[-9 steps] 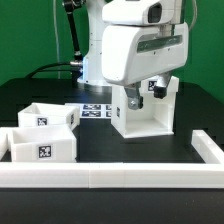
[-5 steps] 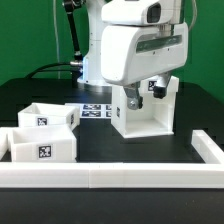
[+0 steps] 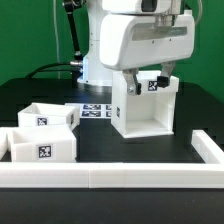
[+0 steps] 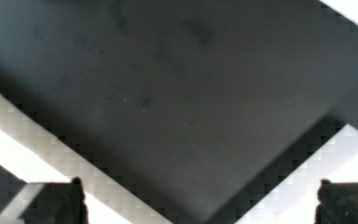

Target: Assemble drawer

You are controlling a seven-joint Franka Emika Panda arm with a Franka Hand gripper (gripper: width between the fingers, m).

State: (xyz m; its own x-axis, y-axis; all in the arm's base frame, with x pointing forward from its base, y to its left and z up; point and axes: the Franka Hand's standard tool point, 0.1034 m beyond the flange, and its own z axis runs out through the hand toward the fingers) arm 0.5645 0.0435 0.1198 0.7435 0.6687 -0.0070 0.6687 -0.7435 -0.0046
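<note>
Our gripper point(image 4: 201, 205) hangs wide open and empty in front of the drawer's housing point(image 3: 145, 115). The housing stands on the dark surface point(image 3: 105, 148) with its open face toward the camera, and the front tray point(image 3: 44, 148) and back tray point(image 3: 47, 116) sit close together toward the exterior view's left. We judge a tray comes next, so we would pinch one wall squarely, lift it level and line it up with the opening before pushing. The rail point(image 3: 110, 176) fences the front and the marker board point(image 3: 96, 110) lies behind, leaving the bare stretch between trays and housing as our room.
</note>
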